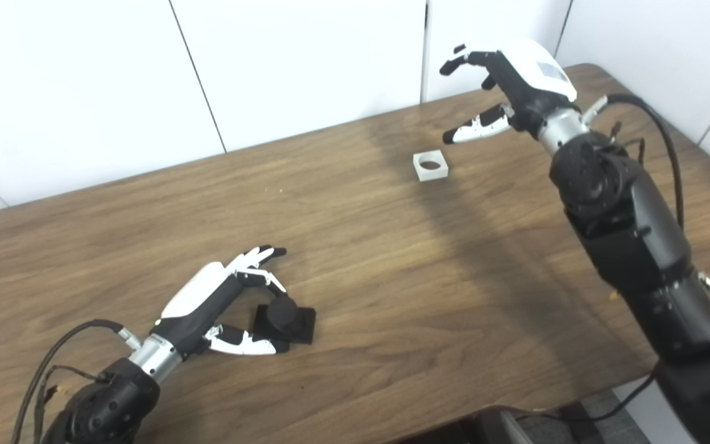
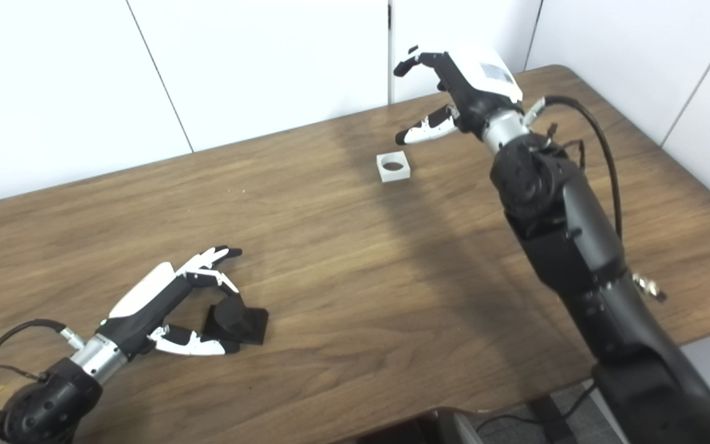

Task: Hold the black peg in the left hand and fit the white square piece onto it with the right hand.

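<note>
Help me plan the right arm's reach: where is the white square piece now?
The white square piece with a round hole lies flat on the far right part of the brown wooden table, just below and left of the open right robot hand, untouched.

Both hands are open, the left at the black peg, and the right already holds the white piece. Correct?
Not quite. The right hand holds nothing: in the left eye view the white piece lies on the table, apart from it. The left hand is open at the black peg.

Lots of bare table [image 1: 361, 259] to move over.
Nothing lies between the peg [image 1: 284, 317] and the white piece [image 1: 430, 165], which are well apart. The left hand [image 1: 219, 302] crowds the peg's near side; the right hand [image 1: 503, 86] hangs above the piece.
</note>
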Robot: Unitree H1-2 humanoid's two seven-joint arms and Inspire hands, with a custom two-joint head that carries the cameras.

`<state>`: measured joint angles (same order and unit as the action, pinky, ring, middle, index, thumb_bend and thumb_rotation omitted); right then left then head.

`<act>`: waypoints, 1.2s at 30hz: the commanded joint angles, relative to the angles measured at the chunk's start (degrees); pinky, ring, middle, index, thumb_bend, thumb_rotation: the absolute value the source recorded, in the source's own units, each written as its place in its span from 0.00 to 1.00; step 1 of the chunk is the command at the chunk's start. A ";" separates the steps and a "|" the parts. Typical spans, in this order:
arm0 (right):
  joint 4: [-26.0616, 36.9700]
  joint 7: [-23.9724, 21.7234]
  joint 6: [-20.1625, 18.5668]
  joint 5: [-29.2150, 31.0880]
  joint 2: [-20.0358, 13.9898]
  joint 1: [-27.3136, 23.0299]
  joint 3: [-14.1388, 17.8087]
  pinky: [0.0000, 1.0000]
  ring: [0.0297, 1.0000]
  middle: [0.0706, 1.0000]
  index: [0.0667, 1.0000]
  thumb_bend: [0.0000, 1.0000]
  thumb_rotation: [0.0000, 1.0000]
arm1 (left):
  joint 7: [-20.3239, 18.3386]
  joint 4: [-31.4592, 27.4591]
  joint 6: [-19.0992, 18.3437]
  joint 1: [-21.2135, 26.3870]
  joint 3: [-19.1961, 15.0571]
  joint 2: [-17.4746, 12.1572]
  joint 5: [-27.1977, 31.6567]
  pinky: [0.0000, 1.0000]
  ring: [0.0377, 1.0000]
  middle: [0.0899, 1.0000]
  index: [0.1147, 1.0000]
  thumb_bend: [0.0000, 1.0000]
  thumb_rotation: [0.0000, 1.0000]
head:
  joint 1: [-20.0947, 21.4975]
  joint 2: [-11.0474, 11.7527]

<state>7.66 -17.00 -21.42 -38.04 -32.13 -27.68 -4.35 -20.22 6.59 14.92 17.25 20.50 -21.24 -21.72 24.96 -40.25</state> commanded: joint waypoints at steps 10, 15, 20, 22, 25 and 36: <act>-11.99 -3.23 3.47 0.74 -3.27 -10.18 -4.41 0.70 0.90 0.93 0.78 0.83 0.27 | -0.25 0.87 -0.33 -0.52 -0.75 -2.21 -1.40 1.00 1.00 0.96 0.42 0.52 0.06 | -0.37 0.51; -16.75 -6.47 4.38 0.84 -3.95 -12.54 -7.67 0.83 0.99 1.00 0.85 0.93 0.37 | -0.30 0.96 -0.79 -0.72 -1.01 -2.46 -1.26 1.00 1.00 0.96 0.43 0.52 0.07 | -0.45 0.68; -20.55 -7.90 4.51 1.27 -3.69 -14.43 -9.15 0.90 1.00 1.00 0.88 0.99 0.40 | -0.60 0.71 -1.17 -0.85 -1.28 -2.63 -1.12 1.00 1.00 0.96 0.43 0.52 0.06 | -1.15 0.69; -22.22 -8.87 4.07 1.15 -3.55 -15.47 -10.12 0.92 1.00 1.00 0.89 1.00 0.42 | -0.60 0.67 -1.30 -0.90 -1.36 -2.60 -1.25 1.00 1.00 0.96 0.43 0.52 0.06 | -1.11 0.74; -23.90 -9.62 3.66 1.25 -3.36 -16.41 -11.03 0.92 1.00 1.00 0.89 1.00 0.43 | -0.70 0.71 -1.54 -0.90 -1.36 -2.48 -1.25 1.00 1.00 0.96 0.43 0.52 0.06 | -1.54 0.83; -28.91 -10.44 3.32 1.19 -1.69 -17.54 -13.98 0.96 1.00 1.00 0.87 1.00 0.40 | -0.98 0.00 -2.55 -1.19 -1.50 -2.49 -1.26 1.00 1.00 0.96 0.43 0.52 0.07 | -1.98 0.47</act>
<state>-21.61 -28.70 -19.11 -36.76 -33.25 -41.71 -18.67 -20.55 6.32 14.18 16.47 19.44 -21.42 -20.96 22.94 -39.73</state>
